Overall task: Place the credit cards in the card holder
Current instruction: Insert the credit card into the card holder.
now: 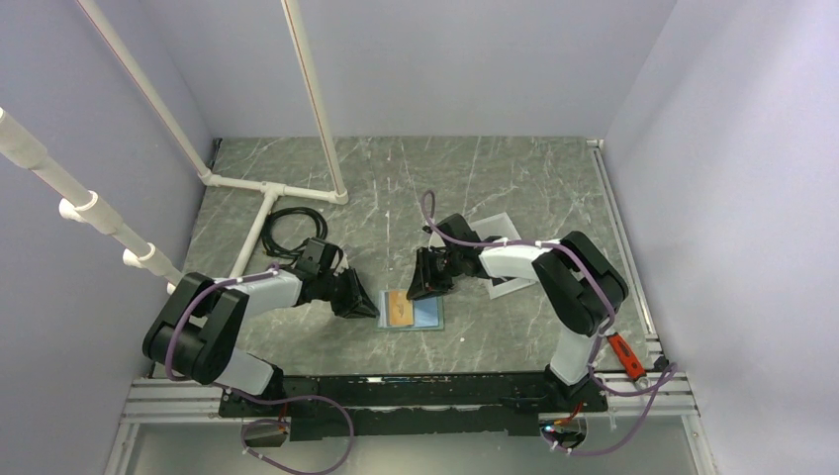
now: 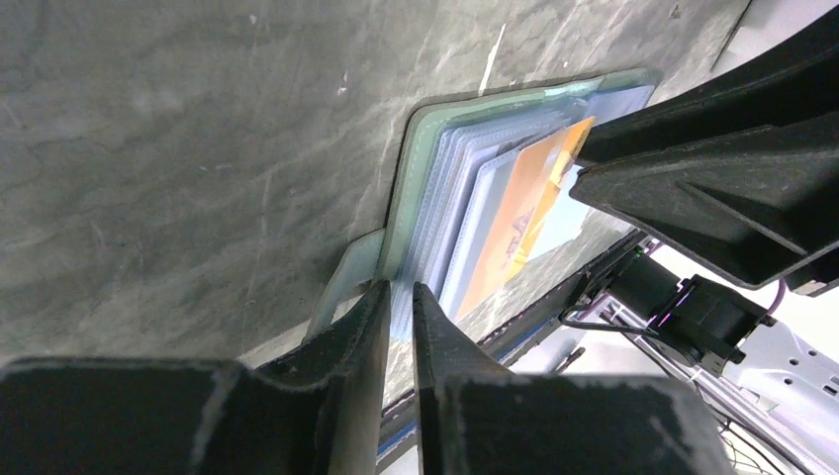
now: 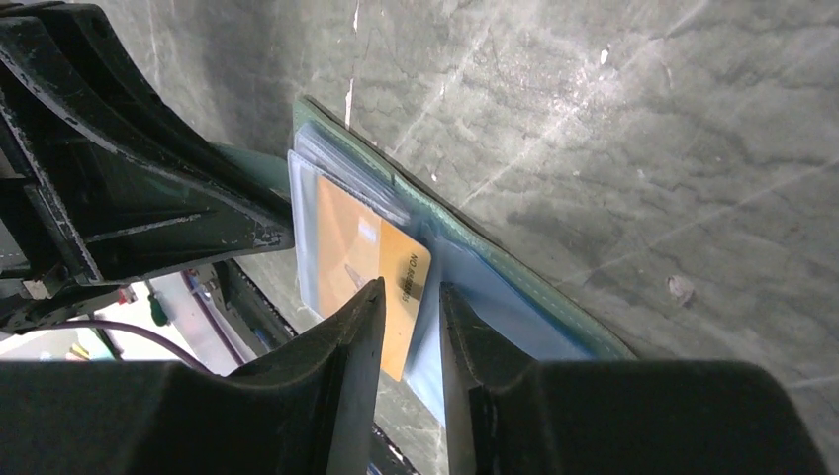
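Observation:
The card holder (image 1: 428, 316) lies open on the marble table, light blue inside with a sage-green rim (image 2: 420, 139) (image 3: 505, 287). An orange credit card (image 1: 398, 308) (image 2: 524, 213) (image 3: 371, 237) lies partly inside a clear sleeve, and its end sticks out toward my right gripper. My left gripper (image 1: 372, 307) (image 2: 399, 289) sits at the holder's left edge with its jaws almost together. A strip of sleeve shows in the slit, and whether it is pinched I cannot tell. My right gripper (image 1: 421, 289) (image 3: 408, 289) stands partly open, its fingertips over the card's free end.
A white flat object (image 1: 498, 230) lies under the right arm. A coiled black cable (image 1: 292, 233) and white pipe framing (image 1: 272, 188) stand at the back left. An orange-handled tool (image 1: 623, 354) rests by the right base. Grey walls close in the table.

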### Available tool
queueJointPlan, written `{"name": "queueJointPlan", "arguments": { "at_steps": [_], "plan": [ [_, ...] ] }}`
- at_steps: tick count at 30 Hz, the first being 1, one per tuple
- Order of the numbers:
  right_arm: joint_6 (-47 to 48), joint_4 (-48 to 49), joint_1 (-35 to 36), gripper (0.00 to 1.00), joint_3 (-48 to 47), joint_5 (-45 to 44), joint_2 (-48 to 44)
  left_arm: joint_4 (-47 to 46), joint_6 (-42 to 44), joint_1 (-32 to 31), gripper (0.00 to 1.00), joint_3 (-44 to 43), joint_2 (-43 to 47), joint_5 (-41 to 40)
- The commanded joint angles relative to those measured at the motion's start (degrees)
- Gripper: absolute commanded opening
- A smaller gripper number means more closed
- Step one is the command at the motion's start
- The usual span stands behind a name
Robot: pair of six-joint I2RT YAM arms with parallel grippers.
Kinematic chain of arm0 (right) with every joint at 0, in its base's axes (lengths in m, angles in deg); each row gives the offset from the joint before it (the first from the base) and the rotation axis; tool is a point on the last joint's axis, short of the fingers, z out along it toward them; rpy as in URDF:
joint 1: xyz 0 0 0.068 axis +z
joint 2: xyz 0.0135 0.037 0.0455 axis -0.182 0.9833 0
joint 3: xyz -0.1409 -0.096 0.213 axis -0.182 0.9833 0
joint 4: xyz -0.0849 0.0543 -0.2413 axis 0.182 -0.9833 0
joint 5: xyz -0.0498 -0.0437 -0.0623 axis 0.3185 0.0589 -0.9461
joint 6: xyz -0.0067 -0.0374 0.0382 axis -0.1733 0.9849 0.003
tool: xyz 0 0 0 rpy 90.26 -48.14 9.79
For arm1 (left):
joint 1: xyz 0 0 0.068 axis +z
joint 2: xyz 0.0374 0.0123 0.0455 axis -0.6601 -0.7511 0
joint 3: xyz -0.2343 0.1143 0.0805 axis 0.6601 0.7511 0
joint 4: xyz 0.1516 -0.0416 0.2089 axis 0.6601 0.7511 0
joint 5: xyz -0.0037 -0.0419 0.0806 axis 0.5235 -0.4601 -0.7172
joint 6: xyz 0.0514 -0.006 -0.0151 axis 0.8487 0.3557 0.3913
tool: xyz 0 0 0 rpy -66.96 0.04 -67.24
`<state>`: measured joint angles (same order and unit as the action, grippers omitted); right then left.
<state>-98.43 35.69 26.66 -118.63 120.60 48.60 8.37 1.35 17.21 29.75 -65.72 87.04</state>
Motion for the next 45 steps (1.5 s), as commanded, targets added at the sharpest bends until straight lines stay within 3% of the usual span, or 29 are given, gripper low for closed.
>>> {"name": "queueJointPlan", "arguments": {
  "at_steps": [1, 4, 13, 21, 24, 28, 30, 33, 39, 45],
  "plan": [
    [2.0, 4.0, 0.4, 0.25, -1.0, 1.9, 1.7, -1.5, 1.0, -0.3, 0.20, -1.7, -0.7, -0.3],
    [2.9, 4.4, 1.1, 0.19, -0.7, 2.3, 1.1, -2.0, 0.9, -0.3, 0.18, -1.9, -1.3, -0.1],
    [2.3, 6.6, 3.6, 0.13, -1.1, 4.6, 1.3, -2.2, 0.5, -0.3, 0.17, -2.2, -1.4, -0.2],
    [-2.9, 8.5, 3.7, 0.13, -0.2, 3.8, 0.7, -1.8, -0.1, -0.6, 0.17, -1.7, -0.2, -0.4],
    [0.0, 0.9, 3.6, 0.19, -1.2, 1.0, -0.7, -0.2, 0.2, -0.6, 0.20, -1.7, 1.1, -1.2],
    [3.4, -5.1, 3.6, 0.47, -0.8, -2.6, -4.4, 1.1, 0.3, -0.6, 0.23, -1.2, 2.4, -1.6],
    [4.6, -7.1, 3.6, 0.50, -0.6, -3.7, -5.6, 1.0, 0.1, -0.7, 0.24, -0.7, 2.8, -1.5],
    [5.0, -7.4, 3.8, 0.49, 0.5, -2.8, -6.0, 1.1, -0.3, -0.7, 0.23, 0.0, 3.4, -1.4],
    [2.2, -1.1, 5.5, 0.37, 3.3, 1.8, -4.7, -0.2, -1.7, -1.5, 0.16, 1.2, 3.6, -1.1],
    [-3.1, 7.4, 6.4, 0.36, 3.4, 6.3, -3.3, -3.4, -4.2, -4.3, 0.09, 2.0, 2.0, -1.9]
  ]
}}
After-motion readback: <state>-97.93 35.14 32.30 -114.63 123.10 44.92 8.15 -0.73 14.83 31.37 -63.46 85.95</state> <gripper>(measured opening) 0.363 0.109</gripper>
